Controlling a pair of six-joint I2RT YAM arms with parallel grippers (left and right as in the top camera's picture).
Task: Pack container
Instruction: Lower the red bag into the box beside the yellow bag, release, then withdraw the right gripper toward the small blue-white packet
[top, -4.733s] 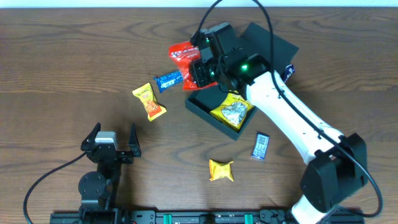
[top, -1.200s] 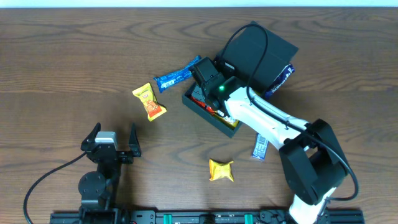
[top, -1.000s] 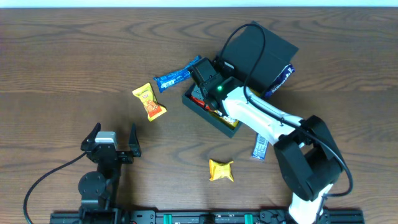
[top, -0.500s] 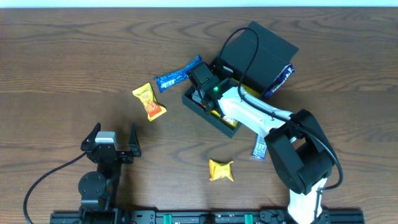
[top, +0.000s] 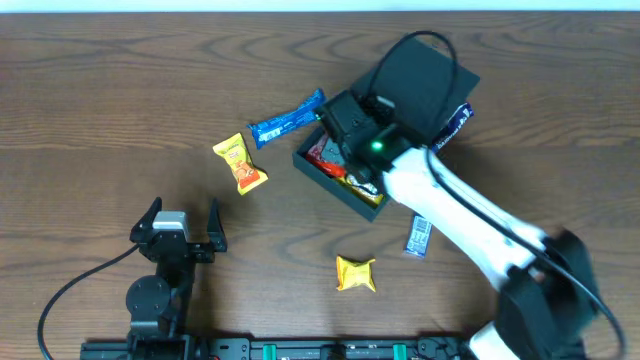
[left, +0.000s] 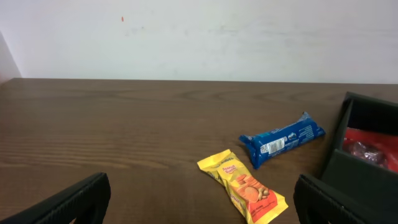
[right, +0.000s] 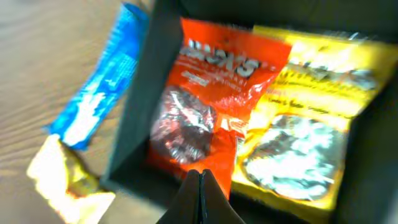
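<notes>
Overhead, the left gripper (top: 183, 213) is held raised above the brown wooden table (top: 100, 100), its jaws spread wide with nothing between them. Ahead of those jaws and a little to their right lies a yellow-and-orange rectangular foil snack packet (top: 240, 163). Farther ahead and more to the right is a long blue foil bar wrapper (top: 286, 118), with one end near the container's corner.

The container (top: 331, 187), a dark teal-green square cardboard box with a hinged flap lid, stands well ahead and to the right of the left jaws, turned at an angle to the table edge. Its flap lid (top: 425, 75) is thrown back flat on the far side. Inside lie a red foil snack bag (right: 208, 106) and, touching its right edge, a yellow foil snack bag (right: 305, 137).

A small crumpled golden-yellow wrapper (top: 355, 273) lies on the table, apart from the container's near corner.

The right gripper (right: 200, 176) hangs over the open container with its jaws pressed together, holding nothing. In the right wrist view the closed tips sit over the seam between the red and yellow bags, near the box wall.

Beside the right arm lies a small navy rectangular sachet (top: 419, 236). A blue-and-white packet (top: 456, 124) pokes out from under the lid's right edge.
</notes>
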